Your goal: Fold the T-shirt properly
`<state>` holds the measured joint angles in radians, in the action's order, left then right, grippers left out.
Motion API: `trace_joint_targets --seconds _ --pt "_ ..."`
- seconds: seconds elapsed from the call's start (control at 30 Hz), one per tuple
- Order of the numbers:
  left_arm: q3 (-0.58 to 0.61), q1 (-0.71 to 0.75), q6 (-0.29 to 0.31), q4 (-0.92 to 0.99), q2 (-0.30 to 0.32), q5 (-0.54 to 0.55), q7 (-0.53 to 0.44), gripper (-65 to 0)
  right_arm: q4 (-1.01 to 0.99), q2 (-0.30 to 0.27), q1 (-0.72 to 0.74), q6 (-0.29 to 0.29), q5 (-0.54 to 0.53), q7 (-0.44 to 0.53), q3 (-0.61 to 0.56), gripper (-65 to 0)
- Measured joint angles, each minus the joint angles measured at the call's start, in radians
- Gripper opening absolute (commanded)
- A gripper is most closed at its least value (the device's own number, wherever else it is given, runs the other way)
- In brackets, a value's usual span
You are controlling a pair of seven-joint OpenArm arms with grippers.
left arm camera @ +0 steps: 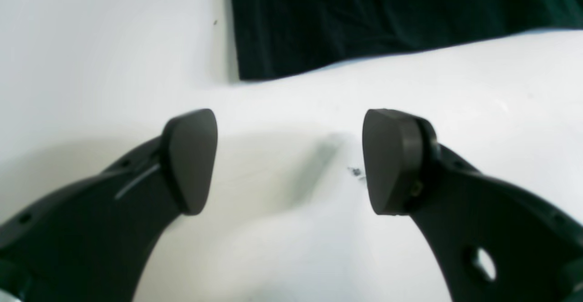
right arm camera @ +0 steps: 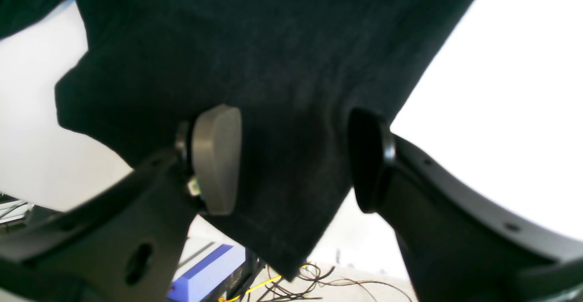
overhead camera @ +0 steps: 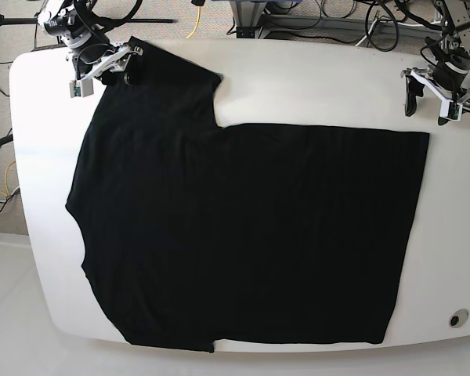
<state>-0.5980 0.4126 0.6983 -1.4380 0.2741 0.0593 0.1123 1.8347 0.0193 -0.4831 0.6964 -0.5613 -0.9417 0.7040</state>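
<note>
The black T-shirt (overhead camera: pixel 243 235) lies spread flat on the white table (overhead camera: pixel 313 78), one sleeve toward the far left corner. My right gripper (overhead camera: pixel 106 77) stands open at that sleeve. In the right wrist view its fingers (right arm camera: pixel 216 161) straddle the sleeve cloth (right arm camera: pixel 273 65), whose corner hangs past the table edge, and the pads are well apart. My left gripper (overhead camera: pixel 428 106) hovers open over bare table at the far right. The left wrist view shows nothing between the left gripper (left arm camera: pixel 291 156) pads, with the shirt's corner (left arm camera: pixel 364 15) just ahead.
Cables (overhead camera: pixel 337 16) and stands lie on the floor behind the table. A blue and white box (right arm camera: pixel 205 265) sits below the table edge by the right arm. A small round fitting (overhead camera: pixel 455 318) is set in the near right corner.
</note>
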Motion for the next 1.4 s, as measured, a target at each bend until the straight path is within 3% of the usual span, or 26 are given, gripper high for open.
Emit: trace_joint_targets --seconds 0.47,1.4 --pt "-0.006 0.0 -0.001 0.0 -0.01 -0.005 -0.008 -18.2 -0.011 -0.034 -0.001 0.0 0.007 -0.002 0.003 -29.0" --pt "-0.006 -0.001 -0.001 0.001 -0.011 -0.002 0.018 -18.3 -0.024 -0.011 0.0 0.0 0.014 0.006 0.0 -28.7"
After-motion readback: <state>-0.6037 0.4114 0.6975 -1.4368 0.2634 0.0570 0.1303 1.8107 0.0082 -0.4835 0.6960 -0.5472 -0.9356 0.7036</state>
